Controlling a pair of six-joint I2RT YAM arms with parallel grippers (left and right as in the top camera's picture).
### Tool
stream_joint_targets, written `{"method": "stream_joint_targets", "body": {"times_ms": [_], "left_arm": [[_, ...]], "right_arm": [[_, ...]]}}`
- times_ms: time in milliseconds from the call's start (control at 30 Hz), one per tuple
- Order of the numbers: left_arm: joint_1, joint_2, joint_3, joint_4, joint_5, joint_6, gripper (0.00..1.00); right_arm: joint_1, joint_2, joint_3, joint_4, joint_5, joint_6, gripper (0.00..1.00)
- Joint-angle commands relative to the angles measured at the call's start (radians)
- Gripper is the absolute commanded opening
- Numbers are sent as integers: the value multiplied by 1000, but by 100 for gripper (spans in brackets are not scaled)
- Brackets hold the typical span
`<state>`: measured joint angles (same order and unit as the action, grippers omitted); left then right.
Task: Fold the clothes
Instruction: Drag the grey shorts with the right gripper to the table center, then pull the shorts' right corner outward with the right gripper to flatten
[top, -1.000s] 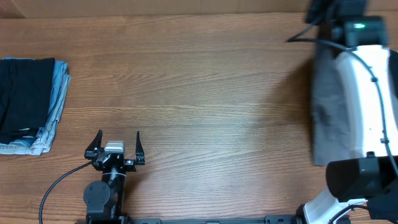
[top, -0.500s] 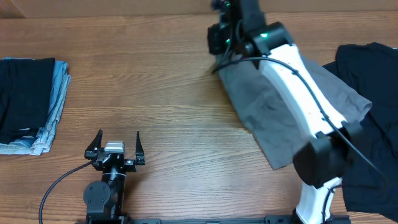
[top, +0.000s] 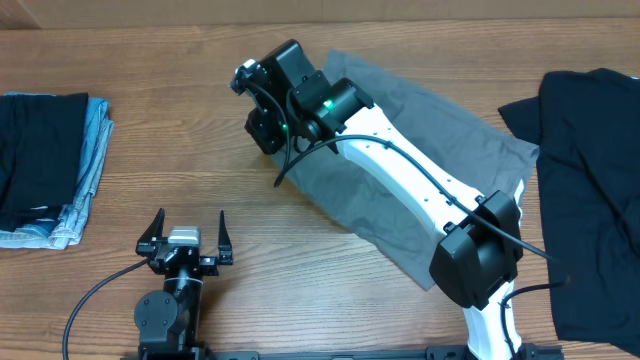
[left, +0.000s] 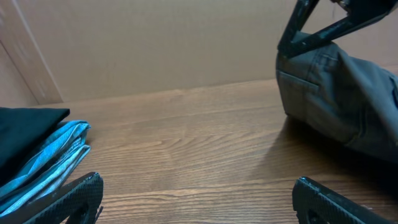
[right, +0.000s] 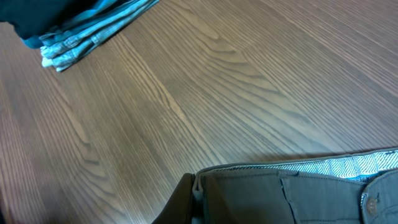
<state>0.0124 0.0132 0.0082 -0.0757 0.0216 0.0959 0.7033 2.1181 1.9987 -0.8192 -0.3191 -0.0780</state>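
Right gripper (left: 287, 45) jaws pressed together, pinching the waistband edge of the grey shorts (top: 440, 140). Shorts lie spread mid-table under the right arm. Left gripper (top: 191, 216) jaws spread, empty, well apart from shorts. Black garment (top: 600, 200) at right edge.

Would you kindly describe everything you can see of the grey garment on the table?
The grey garment is a wrinkled, mid-grey, woven-looking piece with stitched seams, a waistband, pale lining and a button. It lies spread diagonally across the wooden table, partly hidden under the right arm. The right end effector pinches its waistband end, which stands raised off the wood there.
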Motion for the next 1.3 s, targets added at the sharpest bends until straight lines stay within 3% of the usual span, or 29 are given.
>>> {"method": "stream_joint_targets", "body": {"times_ms": [0,100,133,167,267,400,467,567,633,767,900,1033,1133,1267], "left_arm": [[-6,-9,-3,0,-3,-18,100],[-6,-9,-3,0,-3,-18,100],[-6,-9,-3,0,-3,-18,100],[-6,-9,-3,0,-3,-18,100],[-6,-9,-3,0,-3,-18,100],[-6,-9,-3,0,-3,-18,100],[-6,-9,-3,0,-3,-18,100],[-6,-9,-3,0,-3,-18,100],[-6,-9,-3,0,-3,-18,100],[-6,-9,-3,0,-3,-18,100],[-6,-9,-3,0,-3,-18,100],[-6,-9,-3,0,-3,-18,100],[-6,-9,-3,0,-3,-18,100],[-6,-9,-3,0,-3,-18,100]], "right_arm": [[26,-12,10,32,-72,-9,4],[29,-12,10,67,-181,-8,4],[29,-12,10,71,-183,-8,31],[29,-12,10,70,-183,-8,69],[27,-19,13,70,-184,-9,93],[10,-104,13,58,-168,4,97],[-38,-185,13,-3,-55,89,97],[-189,-308,13,-178,105,256,95],[-342,-361,13,-323,108,331,95],[-567,-359,11,-581,110,319,100],[-665,-341,9,-715,185,272,100],[-670,-339,-55,-734,201,150,100],[-671,-339,-172,-690,257,148,100],[-671,-339,-378,-537,259,148,77]]}}
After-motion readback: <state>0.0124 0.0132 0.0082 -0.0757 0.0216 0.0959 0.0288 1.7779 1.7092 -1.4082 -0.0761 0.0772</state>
